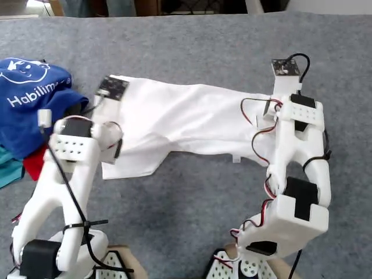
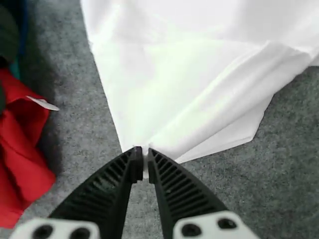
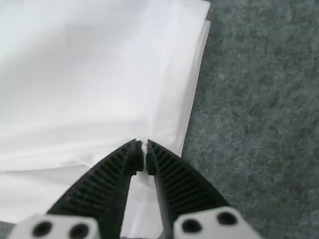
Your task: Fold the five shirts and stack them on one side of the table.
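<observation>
A white shirt (image 1: pixel 186 116) lies partly folded across the middle of the grey table (image 1: pixel 192 209). My left gripper (image 1: pixel 116 150) sits at the shirt's left end; in the left wrist view it (image 2: pixel 142 162) is shut on the white shirt (image 2: pixel 189 74) at the edge near a folded corner. My right gripper (image 1: pixel 266 109) is over the shirt's right end; in the right wrist view it (image 3: pixel 142 157) is shut on the white shirt (image 3: pixel 89 74) close to its layered edge.
A pile of shirts lies at the table's left edge: a blue one (image 1: pixel 29 99) on top, a red one (image 1: pixel 35 163) and a teal one (image 1: pixel 8 168) below. The red shirt (image 2: pixel 20 159) lies close beside my left gripper. Bare grey table lies in front of the white shirt.
</observation>
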